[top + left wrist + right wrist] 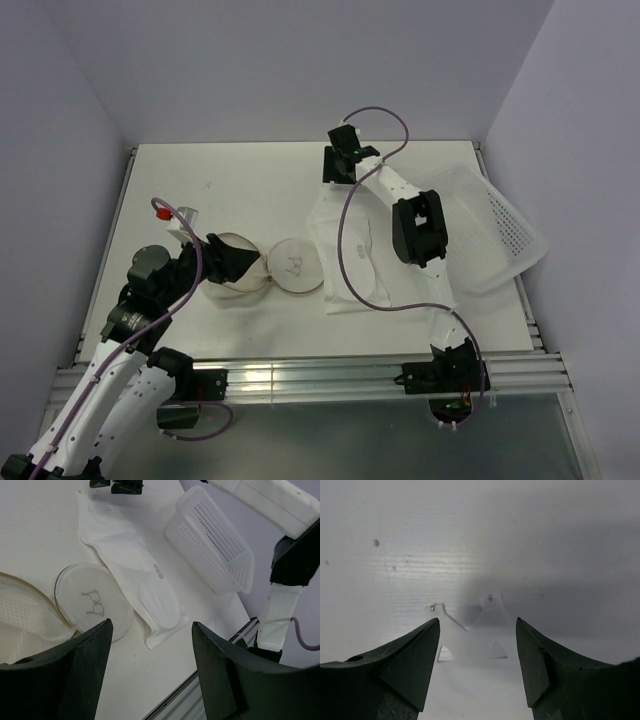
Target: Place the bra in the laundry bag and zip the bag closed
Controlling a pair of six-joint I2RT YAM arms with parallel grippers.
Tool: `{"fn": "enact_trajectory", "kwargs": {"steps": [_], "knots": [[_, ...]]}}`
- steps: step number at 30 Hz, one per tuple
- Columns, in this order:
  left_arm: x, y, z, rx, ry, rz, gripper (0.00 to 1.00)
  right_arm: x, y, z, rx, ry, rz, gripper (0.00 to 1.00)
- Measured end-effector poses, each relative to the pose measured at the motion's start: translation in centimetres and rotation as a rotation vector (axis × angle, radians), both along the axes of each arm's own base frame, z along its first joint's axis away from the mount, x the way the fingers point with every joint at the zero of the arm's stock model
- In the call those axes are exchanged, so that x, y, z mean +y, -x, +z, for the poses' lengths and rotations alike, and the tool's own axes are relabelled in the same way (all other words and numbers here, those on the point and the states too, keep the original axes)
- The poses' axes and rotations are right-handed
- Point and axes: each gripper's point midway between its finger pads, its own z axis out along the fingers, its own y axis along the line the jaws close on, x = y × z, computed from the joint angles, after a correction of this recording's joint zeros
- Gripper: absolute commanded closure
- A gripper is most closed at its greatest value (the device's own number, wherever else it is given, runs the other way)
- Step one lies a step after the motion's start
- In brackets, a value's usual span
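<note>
The laundry bag [238, 290] lies open at the table's near left, its mesh-lined body [20, 612] beside the flipped-out round lid [297, 265] with the black eyeglasses mark [93, 603]. Stretched flat to the right of the lid is the off-white bra [328, 232], a long folded strip [135, 575]. My left gripper [248, 264] hovers open over the bag's mouth, nothing between its fingers [152, 630]. At the bra's far end my right gripper [338, 172] stands open just above the fabric, the strap ends [490, 611] showing between its empty fingers [477, 626].
A white perforated plastic tray [492, 228] sits tilted at the table's right edge, close behind my right arm's elbow [418, 230]. A purple cable [352, 262] loops over the bra. The aluminium rail [330, 375] runs along the near edge.
</note>
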Motion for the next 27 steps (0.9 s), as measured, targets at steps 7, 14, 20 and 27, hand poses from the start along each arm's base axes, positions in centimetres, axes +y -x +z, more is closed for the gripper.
{"fn": "enact_trajectory", "kwargs": {"steps": [7,14,20,27], "knots": [[-0.1,0.1,0.1,-0.002,0.010,-0.004,0.30,-0.9,-0.1,-2.3,0.076,0.044,-0.019,0.44],[-0.1,0.4,0.4,-0.019,0.019,-0.009,0.31,-1.1,1.0,-3.2,0.129,0.048,-0.013,0.57],[-0.1,0.6,0.7,-0.030,0.025,-0.011,0.31,-1.0,1.2,-3.2,0.142,0.053,0.006,0.67],[0.1,1.0,1.3,-0.052,0.037,-0.009,0.31,-0.9,1.5,-3.3,0.156,0.056,0.037,0.95]]}}
